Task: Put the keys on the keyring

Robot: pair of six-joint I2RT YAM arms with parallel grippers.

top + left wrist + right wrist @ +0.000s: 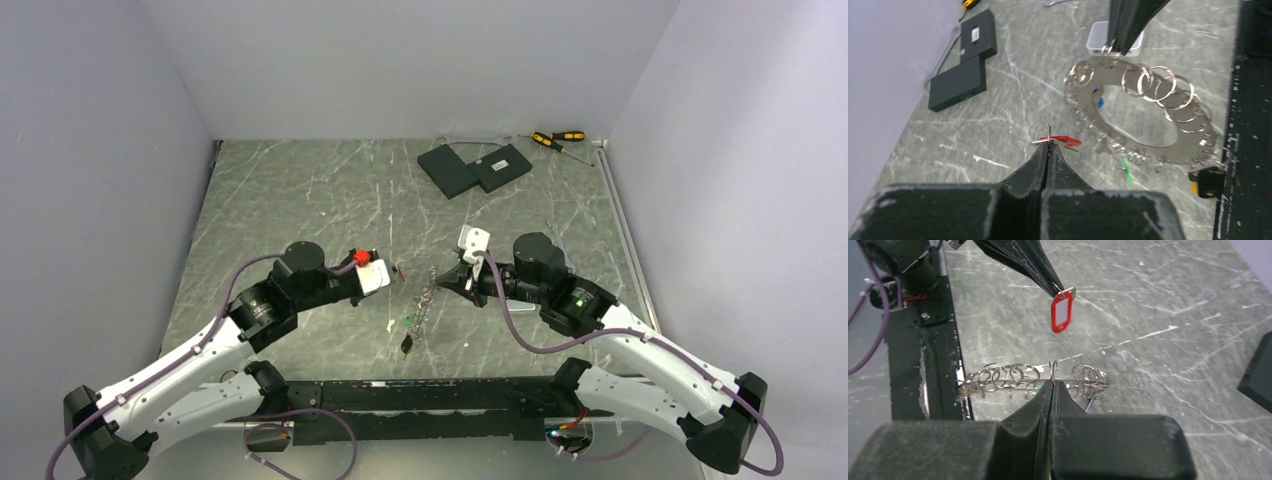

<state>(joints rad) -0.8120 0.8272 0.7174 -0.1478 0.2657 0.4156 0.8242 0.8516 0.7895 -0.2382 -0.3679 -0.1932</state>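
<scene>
Black tapered fingers of the left end effector (1049,149) fill the bottom of its wrist view. They are pressed fully together on the little wire loop of a small red plastic-tagged key (1063,140). From the right wrist, that tag hangs below the fingertips with its long axis close to upright, clear of the tabletop.

Ahead of it, toward the robot's right, is the large flat grey toothed metal keyring (1193,145). It is held up over the grey marbled tabletop (300,200) by the right end effector (1052,382), whose fingers are clamped shut on one of the thin silver split rings (1159,85) threaded along the rim. The keyring shows edge-on to the right wrist camera and turns its broad face toward the left end effector. It is near the red key but apart from it.

I judge the left arm must close that gap, steering the key's loop onto a split ring.

Green (1126,170), blue (1100,102) and yellow (1198,185) key tags show by the keyring. Whether they are attached I cannot tell.

Two flat black rectangular slabs (475,168) and yellow-and-black-handled screwdrivers (557,138) lie well apart at the far edge.
</scene>
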